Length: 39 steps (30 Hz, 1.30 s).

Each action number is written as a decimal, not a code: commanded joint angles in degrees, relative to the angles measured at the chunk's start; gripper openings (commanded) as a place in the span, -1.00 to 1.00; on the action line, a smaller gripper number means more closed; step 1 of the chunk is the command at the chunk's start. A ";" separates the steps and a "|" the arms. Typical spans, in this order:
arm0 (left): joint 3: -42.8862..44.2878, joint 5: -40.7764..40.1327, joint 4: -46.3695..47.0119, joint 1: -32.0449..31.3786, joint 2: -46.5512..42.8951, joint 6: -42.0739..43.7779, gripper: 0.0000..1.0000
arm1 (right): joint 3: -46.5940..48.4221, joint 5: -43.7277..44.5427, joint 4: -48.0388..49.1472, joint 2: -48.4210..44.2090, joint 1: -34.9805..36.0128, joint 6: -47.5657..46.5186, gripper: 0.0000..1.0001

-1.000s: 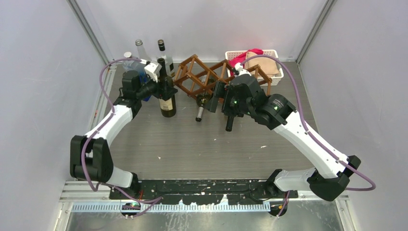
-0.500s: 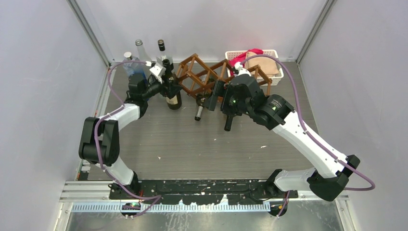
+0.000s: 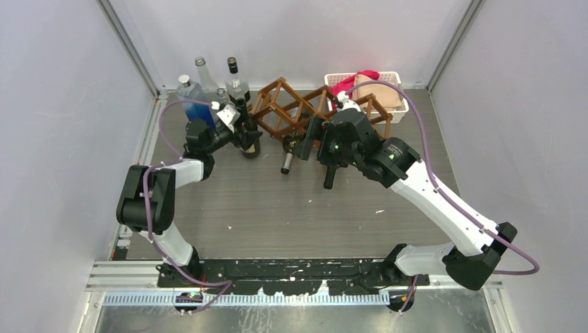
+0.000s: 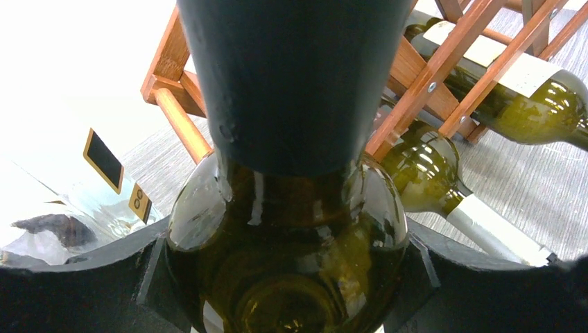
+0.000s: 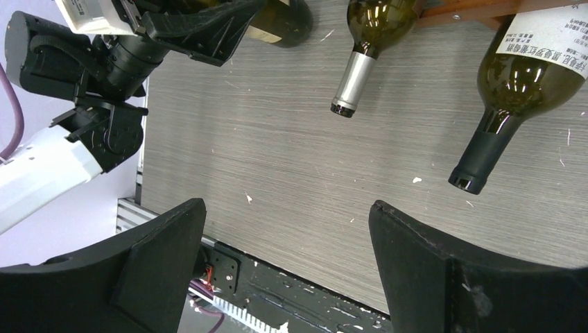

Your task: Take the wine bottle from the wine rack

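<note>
Left wrist view: the wine bottle [image 4: 288,229] stands upright, clamped at its shoulder in my left gripper [image 3: 237,129], just beside the wine rack's [image 3: 288,111] left end. A silver-necked bottle [image 5: 355,66] and a black-necked bottle [image 5: 513,76] lie in the rack. My right gripper [image 5: 288,236] hangs spread wide, holding nothing.

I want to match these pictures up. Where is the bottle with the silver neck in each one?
Top: silver-neck bottle in the middle, poking out of the rack toward the arms.
Left wrist: lower right, under the rack's slats.
Right wrist: top middle, neck pointing down.
Shared landmark: the brown rack, only a slat at the right wrist's top edge.
</note>
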 commanded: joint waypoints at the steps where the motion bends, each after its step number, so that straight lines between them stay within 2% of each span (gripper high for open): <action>1: -1.71 3.71 8.67 -0.67 -1.17 1.87 -1.00 | -0.04 0.42 3.49 -1.93 -0.36 0.41 0.86; 11: -5.92 1.36 11.41 -0.67 -1.27 -0.44 -0.81 | -0.81 0.59 3.75 -3.14 -0.32 0.67 0.86; 13: -6.15 0.68 11.37 -0.66 -1.42 -0.74 -0.63 | -0.90 0.60 3.73 -3.42 -0.33 0.72 0.86; 16: -6.32 -0.71 10.51 -0.65 -2.00 -0.57 0.07 | -1.01 0.73 3.64 -3.96 -0.40 0.81 0.87; 17: -6.31 -0.92 9.53 -0.65 -2.43 -0.26 0.17 | -1.18 0.77 3.56 -4.12 -0.41 0.92 0.88; 21: -6.14 -2.36 3.91 -0.63 -5.10 2.22 0.34 | -1.61 2.74 2.44 -4.26 -0.44 1.66 0.96; 28: -1.66 -7.31 -18.27 -0.56 -13.47 8.96 0.65 | -3.07 3.99 2.11 -2.36 -0.32 2.57 1.00; 32: -0.84 -7.60 -25.64 -0.50 -17.52 10.86 0.96 | -4.47 3.51 3.79 -1.43 -0.34 2.72 1.00; 36: -3.93 -5.18 -23.28 -0.48 -19.36 9.61 0.99 | -5.64 3.52 4.57 -1.19 -0.33 2.86 1.00; 39: -2.64 -5.41 -25.32 -0.37 -20.06 7.80 0.99 | -6.19 3.50 4.33 -1.73 -0.15 3.01 1.00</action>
